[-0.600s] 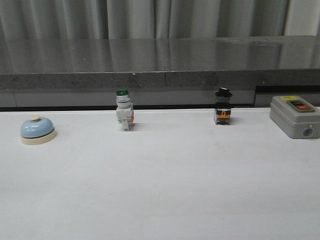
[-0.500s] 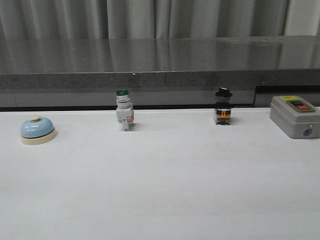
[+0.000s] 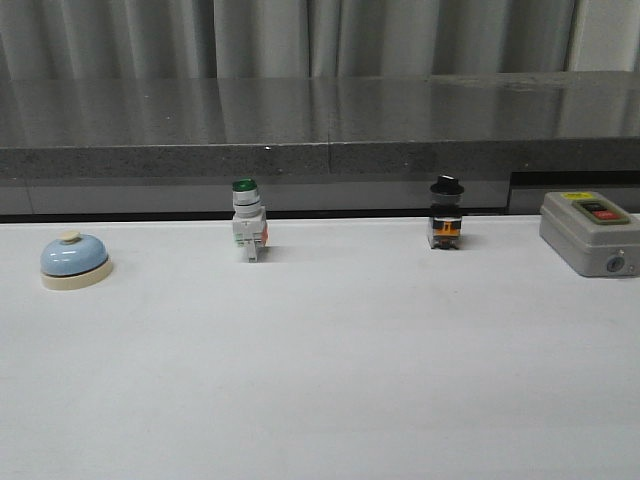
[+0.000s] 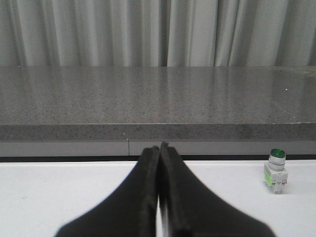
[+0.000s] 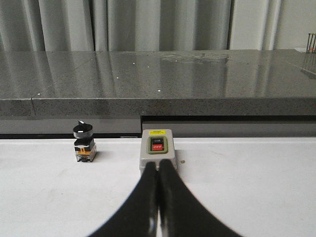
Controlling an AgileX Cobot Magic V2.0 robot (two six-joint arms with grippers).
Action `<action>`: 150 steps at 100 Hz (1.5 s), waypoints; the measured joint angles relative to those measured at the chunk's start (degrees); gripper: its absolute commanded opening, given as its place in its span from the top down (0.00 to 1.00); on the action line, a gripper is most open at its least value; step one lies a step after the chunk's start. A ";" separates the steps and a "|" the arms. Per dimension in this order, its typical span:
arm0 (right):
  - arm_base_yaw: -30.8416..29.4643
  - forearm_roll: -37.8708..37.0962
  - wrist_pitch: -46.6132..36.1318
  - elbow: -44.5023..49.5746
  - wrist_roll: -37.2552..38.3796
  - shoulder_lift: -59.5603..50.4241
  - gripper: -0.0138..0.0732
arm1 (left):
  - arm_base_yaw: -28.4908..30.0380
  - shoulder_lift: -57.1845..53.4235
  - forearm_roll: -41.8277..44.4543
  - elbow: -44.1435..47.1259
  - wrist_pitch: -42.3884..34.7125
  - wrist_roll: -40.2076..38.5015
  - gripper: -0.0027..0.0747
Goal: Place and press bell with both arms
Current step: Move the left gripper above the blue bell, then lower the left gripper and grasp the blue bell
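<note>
The light-blue bell [image 3: 74, 260] with a cream base and cream button stands on the white table at the far left in the front view. Neither arm shows in the front view. In the left wrist view my left gripper [image 4: 159, 148] is shut and empty, well above the table; the bell is out of that view. In the right wrist view my right gripper [image 5: 159, 165] is shut and empty, its tips in front of the grey box [image 5: 157, 149]. The bell is out of that view too.
A green-capped white pushbutton switch [image 3: 248, 232] stands at the back centre-left and also shows in the left wrist view [image 4: 275, 171]. A black-knobbed switch [image 3: 446, 214] stands right of it. The grey box with a red button [image 3: 590, 232] is at the far right. A dark stone ledge [image 3: 320, 130] runs behind the table.
</note>
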 measured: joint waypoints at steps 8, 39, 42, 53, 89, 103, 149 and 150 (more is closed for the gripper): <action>0.00 0.00 0.00 0.00 0.00 0.00 0.91 | 0.00 4.34 -0.13 -3.50 1.38 0.00 0.99; 0.00 0.00 0.00 0.00 0.00 0.00 0.91 | 0.00 24.74 -0.25 -18.99 9.99 0.00 0.99; 0.00 0.00 0.00 0.00 0.00 0.00 0.91 | 0.00 26.67 -0.25 -20.77 10.67 0.00 0.99; 0.00 0.00 0.00 0.00 0.00 0.00 0.91 | 0.00 34.28 -0.25 -25.86 13.04 0.00 0.99; 0.00 0.00 0.00 0.00 0.00 0.00 0.91 | 0.00 55.67 -0.25 -37.71 14.77 2.47 0.68; 0.00 0.00 0.00 0.00 0.00 0.00 0.91 | 0.00 62.33 -0.56 -41.38 15.97 2.75 0.30; 0.00 0.00 0.00 0.00 0.00 0.00 0.91 | -2.32 83.68 -4.03 -54.67 24.03 2.87 0.22; 0.00 0.00 0.00 0.00 0.00 0.00 0.91 | -2.38 84.29 -4.03 -55.08 24.04 2.87 0.22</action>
